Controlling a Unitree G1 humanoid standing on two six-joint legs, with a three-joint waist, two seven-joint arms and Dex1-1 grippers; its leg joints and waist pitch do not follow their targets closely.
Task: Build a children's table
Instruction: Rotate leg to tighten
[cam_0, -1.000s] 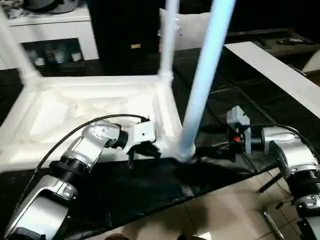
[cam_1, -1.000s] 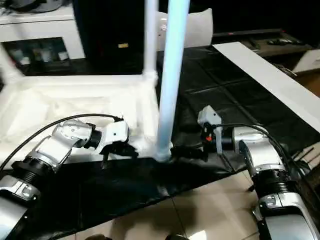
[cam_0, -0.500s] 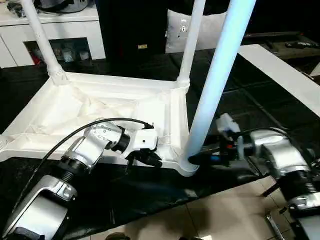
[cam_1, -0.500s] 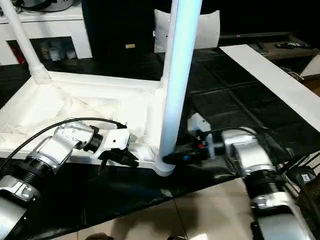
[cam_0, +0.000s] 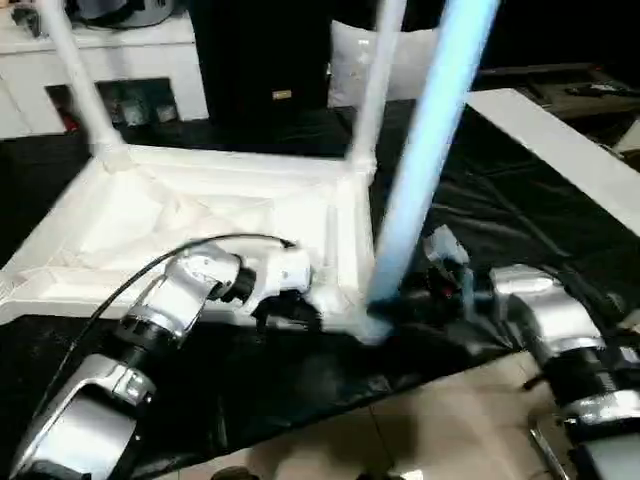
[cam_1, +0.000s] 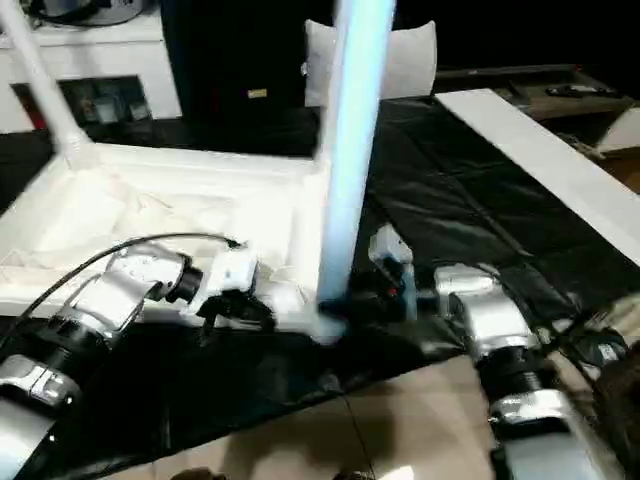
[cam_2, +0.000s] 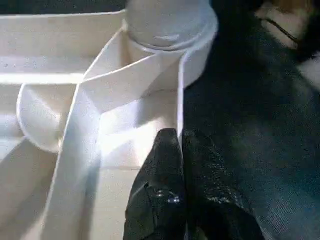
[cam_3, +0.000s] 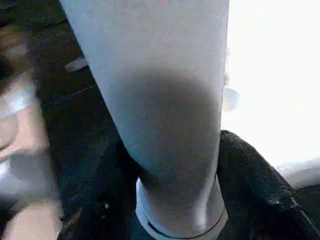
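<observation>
The white table top (cam_0: 150, 215) lies upside down on a black sheet, ribbed underside up. Three legs stand in its corner sockets: two at the far corners (cam_0: 375, 80) (cam_0: 75, 80) and one at the near right corner (cam_0: 425, 170). My left gripper (cam_0: 295, 315) is at the near rim beside that corner; in the left wrist view its black fingers (cam_2: 160, 190) are shut on the thin rim wall. My right gripper (cam_0: 400, 305) reaches in from the right, its fingers (cam_3: 250, 190) on either side of the near right leg (cam_3: 160, 110) just above the socket.
The black sheet (cam_0: 250, 380) ends at a tiled floor (cam_0: 420, 430) close in front. A long white board (cam_0: 560, 150) lies at the right. A white cabinet (cam_0: 120, 50), a dark unit (cam_0: 260, 60) and a white cushion (cam_0: 350, 60) stand behind.
My right gripper has moved left from beside the near right leg to around its base. The left gripper stays on the near rim. The camera has shifted.
</observation>
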